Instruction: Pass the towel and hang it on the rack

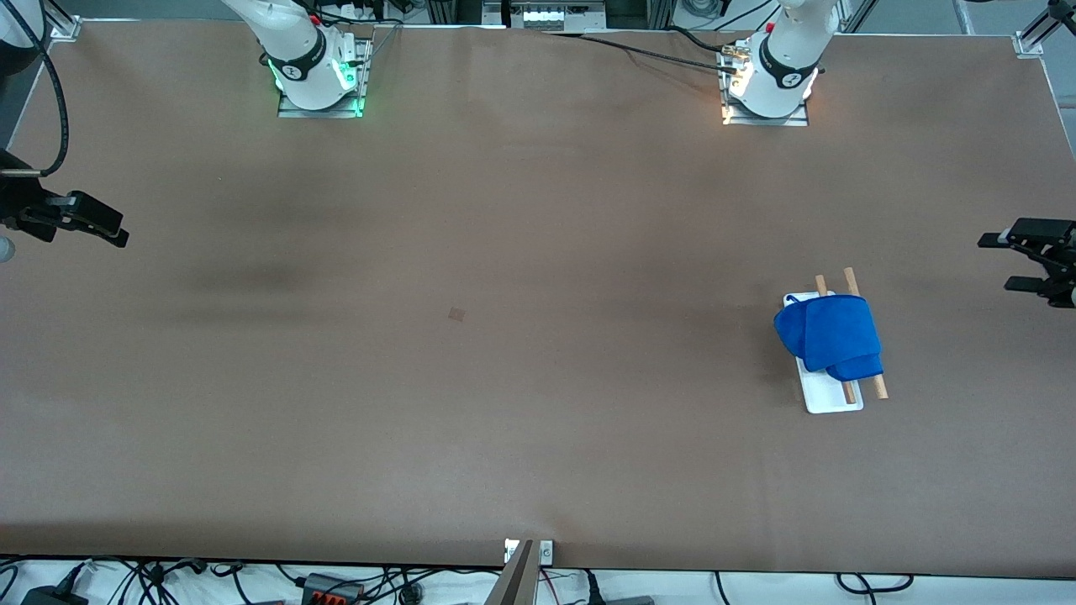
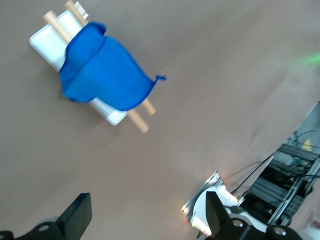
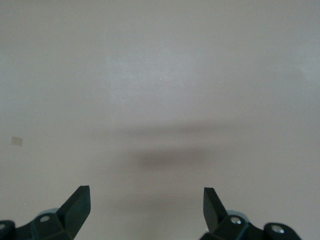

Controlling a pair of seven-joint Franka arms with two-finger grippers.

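Nearest the camera, toward the left arm's end, I see the rack (image 1: 832,395) with the blue towel (image 1: 828,334) draped over both rods. Left gripper (image 1: 1013,262) is moving, spread, at that table edge. Right gripper (image 1: 113,228) spread, over bare table (image 1: 504,378).

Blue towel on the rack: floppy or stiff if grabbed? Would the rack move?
Likely floppy: the blue towel sags in folds over both rods of the rack. Probably light. The rack's slim base suggests a sideways pull might drag or tip it.
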